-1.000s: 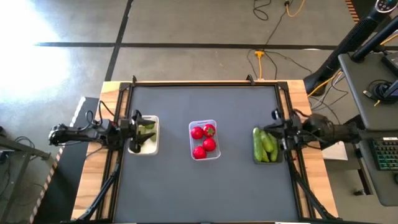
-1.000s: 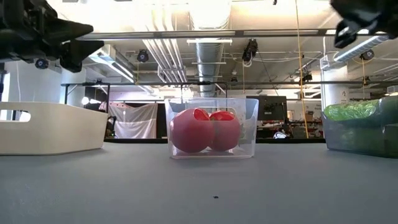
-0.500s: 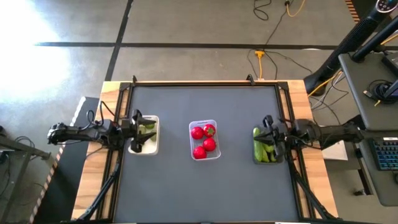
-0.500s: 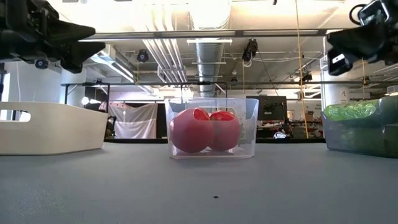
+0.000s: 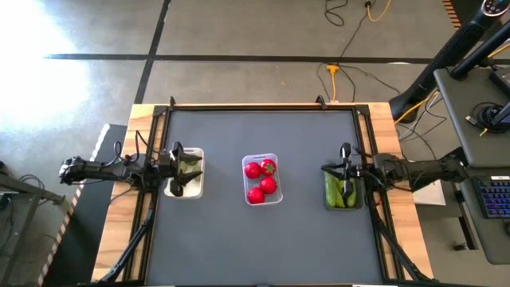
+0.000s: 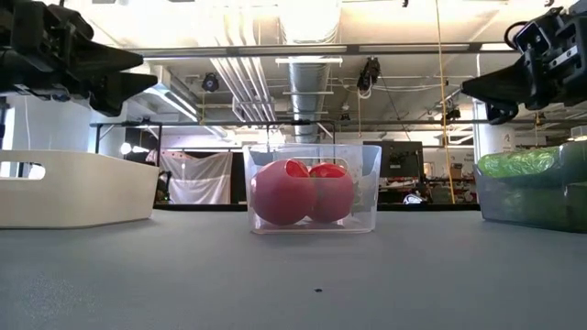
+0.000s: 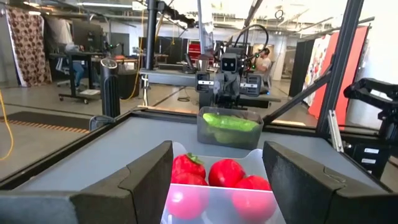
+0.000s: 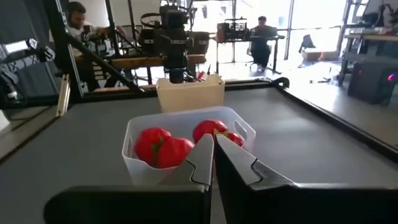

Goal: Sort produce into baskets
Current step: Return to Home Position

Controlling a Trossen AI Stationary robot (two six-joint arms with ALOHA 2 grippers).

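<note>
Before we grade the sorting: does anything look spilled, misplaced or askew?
Nothing stands out: red fruits sit in the clear basket, cucumbers in the dark grey basket, limes in the white basket; all stand upright.

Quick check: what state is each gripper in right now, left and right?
Left gripper: open, holding nothing.
Right gripper: shut, holding nothing.

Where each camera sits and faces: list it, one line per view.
High: overhead, straight down; both arms, left gripper and right gripper, show.
Low: table height, level across; both grippers above.
Left wrist: past its open fingers toward the clear basket.
Right wrist: past its shut fingers, opposite way.
Wrist views share the red fruits.
</note>
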